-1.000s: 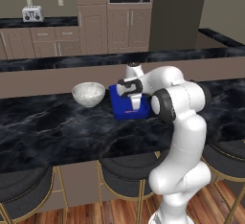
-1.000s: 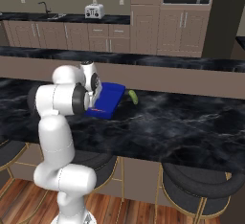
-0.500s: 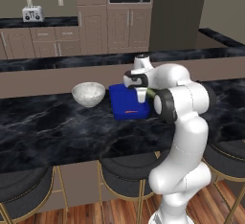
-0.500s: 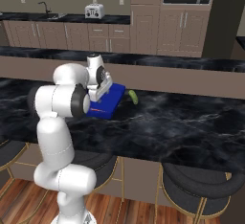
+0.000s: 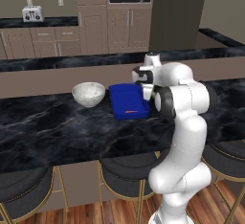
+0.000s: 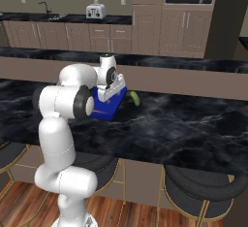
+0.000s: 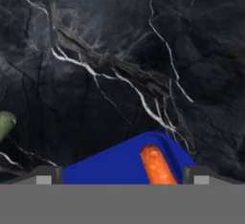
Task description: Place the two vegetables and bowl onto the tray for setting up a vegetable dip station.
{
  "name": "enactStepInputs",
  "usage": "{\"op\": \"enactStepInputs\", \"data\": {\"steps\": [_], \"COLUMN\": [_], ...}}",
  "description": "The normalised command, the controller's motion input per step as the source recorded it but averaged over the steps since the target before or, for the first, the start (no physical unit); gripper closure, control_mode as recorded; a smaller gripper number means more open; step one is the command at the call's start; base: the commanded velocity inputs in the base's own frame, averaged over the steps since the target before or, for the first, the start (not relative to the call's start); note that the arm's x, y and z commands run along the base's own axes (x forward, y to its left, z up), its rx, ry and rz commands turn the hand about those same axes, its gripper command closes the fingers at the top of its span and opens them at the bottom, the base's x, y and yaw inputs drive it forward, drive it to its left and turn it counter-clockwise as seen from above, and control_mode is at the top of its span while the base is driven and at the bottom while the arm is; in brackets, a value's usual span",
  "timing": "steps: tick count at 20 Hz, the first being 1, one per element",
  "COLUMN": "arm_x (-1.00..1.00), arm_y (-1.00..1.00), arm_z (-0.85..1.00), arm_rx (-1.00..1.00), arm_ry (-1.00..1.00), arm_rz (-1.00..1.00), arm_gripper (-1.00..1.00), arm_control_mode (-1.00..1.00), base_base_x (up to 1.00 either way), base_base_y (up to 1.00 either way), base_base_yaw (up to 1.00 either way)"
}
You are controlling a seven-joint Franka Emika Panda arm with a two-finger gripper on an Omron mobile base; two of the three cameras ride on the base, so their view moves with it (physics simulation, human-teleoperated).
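Note:
The bright blue tray [image 5: 125,98] lies on the black marble counter, with the small orange carrot piece [image 5: 128,111] in it near its front rim. In the hand view the carrot [image 7: 156,165] rests on the tray floor [image 7: 105,165], below my open gripper [image 7: 122,176], whose fingertips [image 7: 45,176] stand wide apart. My gripper [image 6: 112,92] hovers over the tray's far right end. The yellow-green vegetable [image 6: 134,98] lies on the counter just right of the tray [image 6: 107,108], and its tip [image 7: 5,123] shows at the left edge. The speckled white bowl [image 5: 88,94] sits left of the tray.
A raised ledge [image 5: 57,82] runs along the back of the counter. Bar stools [image 6: 201,189] stand below the front edge. A toaster [image 5: 32,13] sits on the far kitchen counter.
The hand has risen from low over the tray and swung toward its far right end. The carrot stays lying in the tray.

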Motion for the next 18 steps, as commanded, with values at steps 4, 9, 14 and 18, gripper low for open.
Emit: {"op": "enactStepInputs", "data": {"steps": [4,9,14,18], "arm_x": [0.19,0.36,0.40,0.45], "arm_y": [-0.45,-0.39,-0.28,-0.20], "arm_z": [0.04,0.00,0.00,0.00], "arm_rx": [0.06,0.04,0.02,0.00], "arm_ry": [0.00,0.00,0.00,0.00], "arm_rz": [-0.11,-0.05,-0.05,-0.03], "arm_gripper": [-1.00,-1.00,-1.00,-1.00], "arm_control_mode": [-1.00,-1.00,-1.00,-1.00], "base_base_x": [0.00,0.00,0.00,0.00], "base_base_y": [0.00,0.00,0.00,0.00], "base_base_yaw": [0.00,0.00,0.00,0.00]}}
